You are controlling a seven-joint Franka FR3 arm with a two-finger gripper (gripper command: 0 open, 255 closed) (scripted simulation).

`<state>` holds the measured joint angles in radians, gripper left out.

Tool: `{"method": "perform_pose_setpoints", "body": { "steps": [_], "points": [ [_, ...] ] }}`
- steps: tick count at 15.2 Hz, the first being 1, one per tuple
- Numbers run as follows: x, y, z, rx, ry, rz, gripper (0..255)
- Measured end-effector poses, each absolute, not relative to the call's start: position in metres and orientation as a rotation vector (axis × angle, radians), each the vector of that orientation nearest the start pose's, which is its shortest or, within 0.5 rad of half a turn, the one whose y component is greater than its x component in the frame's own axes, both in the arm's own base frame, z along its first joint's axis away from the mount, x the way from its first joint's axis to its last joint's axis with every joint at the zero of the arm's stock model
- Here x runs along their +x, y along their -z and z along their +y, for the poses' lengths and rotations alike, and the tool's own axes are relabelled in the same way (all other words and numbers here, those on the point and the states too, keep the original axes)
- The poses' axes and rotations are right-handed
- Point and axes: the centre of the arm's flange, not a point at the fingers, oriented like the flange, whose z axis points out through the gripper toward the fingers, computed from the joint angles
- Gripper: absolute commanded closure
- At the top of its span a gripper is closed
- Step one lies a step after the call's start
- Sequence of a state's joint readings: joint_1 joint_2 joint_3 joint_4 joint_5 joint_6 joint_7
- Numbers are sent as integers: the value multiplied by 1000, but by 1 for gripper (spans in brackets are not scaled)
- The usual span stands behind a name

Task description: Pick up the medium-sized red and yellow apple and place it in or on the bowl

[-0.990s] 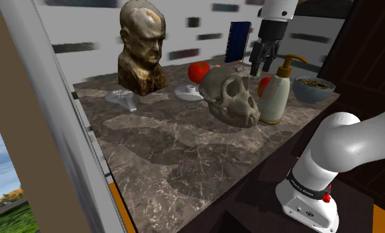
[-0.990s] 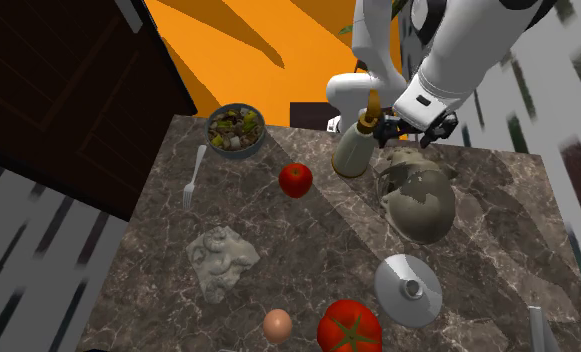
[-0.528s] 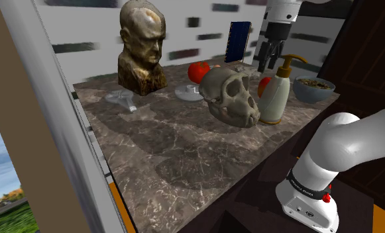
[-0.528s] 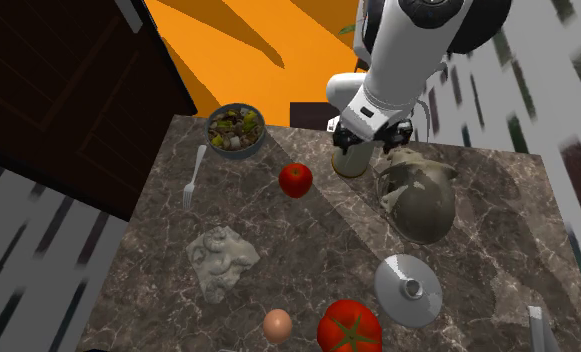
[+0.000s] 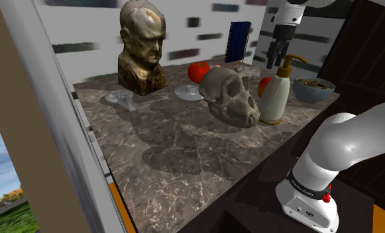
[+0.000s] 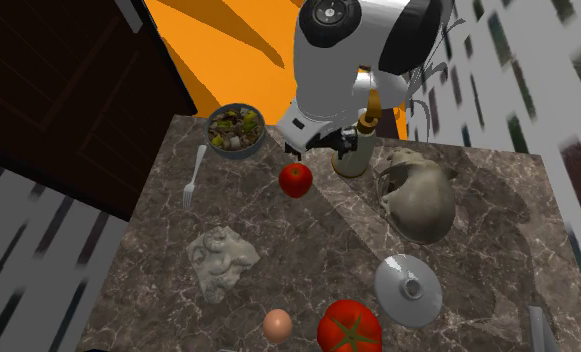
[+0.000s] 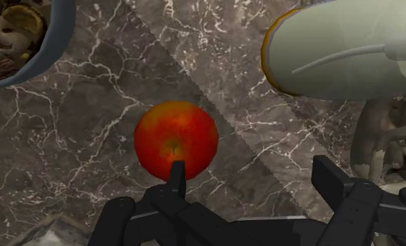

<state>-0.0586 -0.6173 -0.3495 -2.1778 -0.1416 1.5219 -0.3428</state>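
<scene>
Approach step, as judged: before any descent the jaws should be shifted sideways until the apple [image 7: 175, 140] is centred in the gap, then lowered straight, with the pump bottle [image 7: 334, 49] cleared by the far finger. The jaws are spread apart and empty. The apple rests on the tabletop [image 7: 75, 161] below them, untouched, under the finger on the bowl [image 7: 54, 43] side rather than between the two.

No legible text, label, brand, number or sign can be read. The dark band [image 5: 303, 188] around the lowest joint of the arm [image 5: 346, 139] carries small pale marks, too small to read.
</scene>
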Motion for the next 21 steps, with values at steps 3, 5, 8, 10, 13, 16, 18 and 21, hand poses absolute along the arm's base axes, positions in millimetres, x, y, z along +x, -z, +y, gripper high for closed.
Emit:
{"method": "perform_pose_setpoints", "body": {
  "steps": [3, 5, 8, 10, 13, 16, 18, 21],
  "points": [
    [324, -592, -225, -3058, -77, -7, 0],
    [326, -586, -242, -3057, -82, -11, 0],
    [325, -573, -246, -3056, -83, -12, 0],
    [325, -564, -245, -3056, -83, -13, 0],
    [324, -552, -245, -3057, -83, -13, 0],
    [324, -550, -245, -3057, -83, -13, 0],
    [324, -549, -245, -3057, -83, -13, 0],
    [324, -549, -245, -3057, -83, -13, 255]
  ]
}}
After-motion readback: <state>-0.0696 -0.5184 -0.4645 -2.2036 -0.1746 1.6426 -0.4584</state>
